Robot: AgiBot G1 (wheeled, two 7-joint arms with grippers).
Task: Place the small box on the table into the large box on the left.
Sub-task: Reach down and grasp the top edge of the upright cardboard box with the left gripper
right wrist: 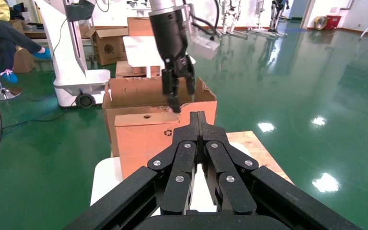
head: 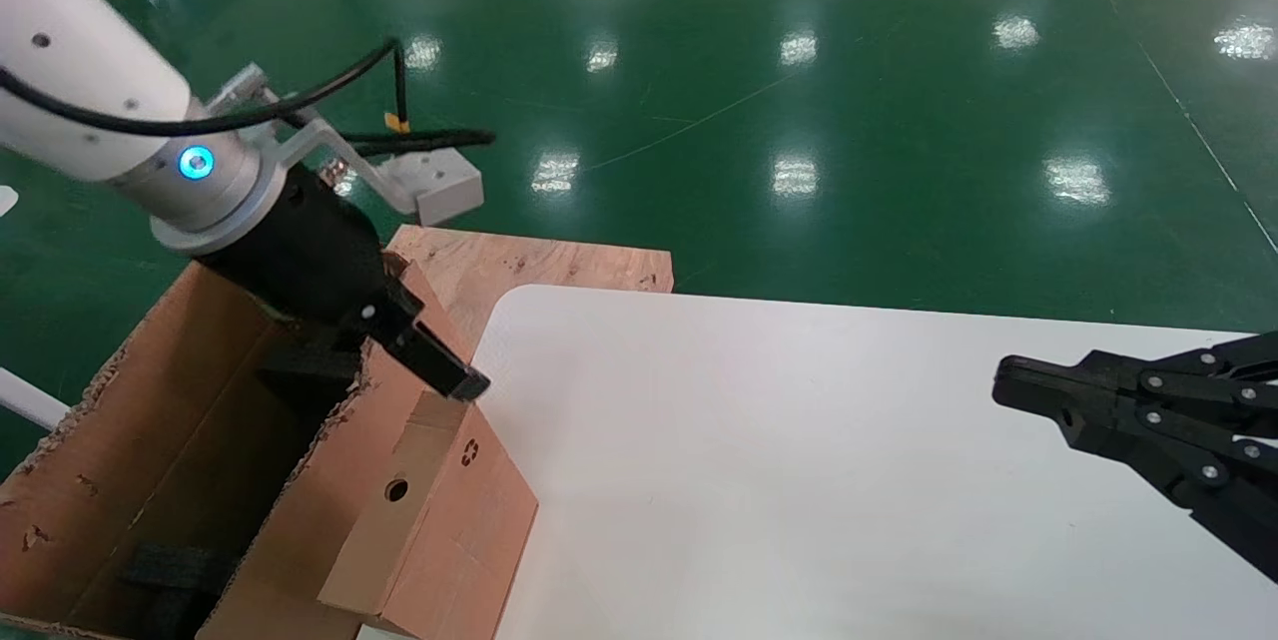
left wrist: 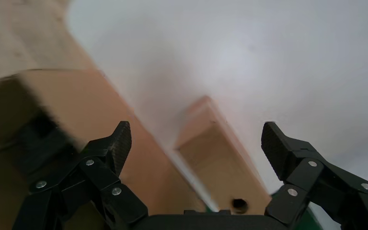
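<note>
- Fingers (left wrist: 120,143) of the left gripper (left wrist: 196,146) are seen spread wide apart, with nothing held between them; in the left wrist view the small box (left wrist: 220,165) lies below the gap, untouched.
- Fingers of the right gripper (right wrist: 200,125) are pressed together, tip to tip, with nothing between them.
- One small box (head: 429,510) is counted, standing at the table's (head: 799,480) near left edge, close beside the outer wall of the large box (head: 120,440); its round hole faces up and its recycling mark is on a side face.
- One large box is counted, standing just left of the table, its ragged top open and black foam visible inside.
- Most of the white table surface to the right of the small box is left bare, with wide room between the two grippers.
- A wooden board (head: 529,266) is seen behind the table's far left corner, just beyond the large box.
- The left arm is angled down from the upper left, its gripper (head: 424,350) poised over the large box's torn rim and the far end of the small box.
- The right gripper (head: 1008,385) is held over the table's right side, pointing toward the small box, well apart from it.
</note>
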